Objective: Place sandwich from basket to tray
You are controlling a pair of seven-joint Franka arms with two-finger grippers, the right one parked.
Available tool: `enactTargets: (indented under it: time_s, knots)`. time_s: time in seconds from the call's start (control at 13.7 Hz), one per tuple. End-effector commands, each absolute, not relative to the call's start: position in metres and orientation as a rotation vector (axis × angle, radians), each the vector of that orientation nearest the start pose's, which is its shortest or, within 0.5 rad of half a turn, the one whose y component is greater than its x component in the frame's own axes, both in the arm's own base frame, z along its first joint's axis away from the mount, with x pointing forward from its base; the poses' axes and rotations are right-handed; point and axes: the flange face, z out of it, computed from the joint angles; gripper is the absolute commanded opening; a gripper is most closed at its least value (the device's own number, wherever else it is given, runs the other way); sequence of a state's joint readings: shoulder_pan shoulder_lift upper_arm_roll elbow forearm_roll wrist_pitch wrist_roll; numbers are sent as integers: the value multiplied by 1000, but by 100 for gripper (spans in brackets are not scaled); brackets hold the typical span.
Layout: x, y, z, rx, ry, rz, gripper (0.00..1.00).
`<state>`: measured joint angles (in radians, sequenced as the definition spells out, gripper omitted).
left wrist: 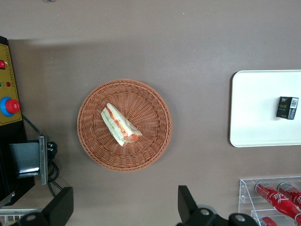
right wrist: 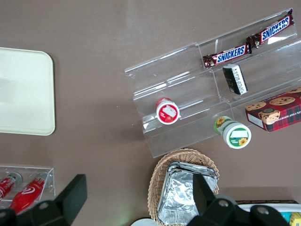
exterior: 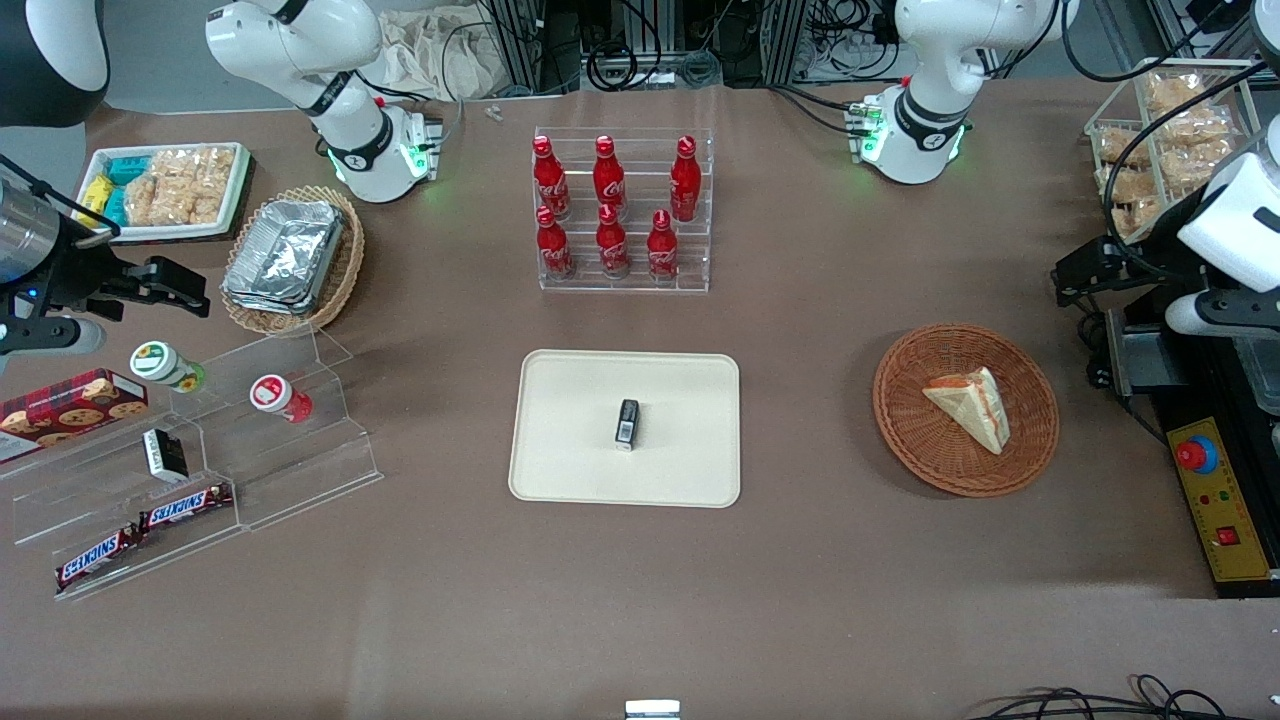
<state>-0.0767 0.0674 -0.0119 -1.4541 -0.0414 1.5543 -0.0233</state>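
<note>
Front view: a sandwich [exterior: 968, 405] lies in a round basket [exterior: 910, 430] on a brown desk [exterior: 800, 600], toward the working arm's end
Left wrist view shows the pincer [left wrist: 123, 207] spread wide and empty, raised well above the desk beside the basket, touching nothing. Apart from the basket lies a tray [exterior: 570, 460] holding a small black box [exterior: 627, 424]. Farther from the front camera stands a clear rack of red bottles [exterior: 610, 205]

We read "SNICKERS" on two brown bars [right wrist: 247, 41] lying end to end on the clear stepped stand [right wrist: 188, 94]; the script on the red bottles [exterior: 610, 205] stays illegible to us.
</note>
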Motion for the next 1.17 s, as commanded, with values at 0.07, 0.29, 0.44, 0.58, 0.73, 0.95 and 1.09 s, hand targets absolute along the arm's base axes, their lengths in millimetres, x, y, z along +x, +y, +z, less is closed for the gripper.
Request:
enactTargets:
  time_s: [0.07, 0.29, 0.44, 0.58, 0.73, 0.95, 1.09]
  knots:
    - [566, -58, 644, -3162, 41, 0, 100]
    - [567, -59, 643, -3162, -32, 6, 100]
    - [565, -58, 643, -3158, -167, 10, 100]
    - [565, -58, 638, -3144, -338, 29, 100]
    - [564, -60, 624, -3100, -606, 82, 100]
    - [557, -57, 612, -3078, -687, 114, 100]
    - [549, -51, 598, -3067, -706, 139, 100]
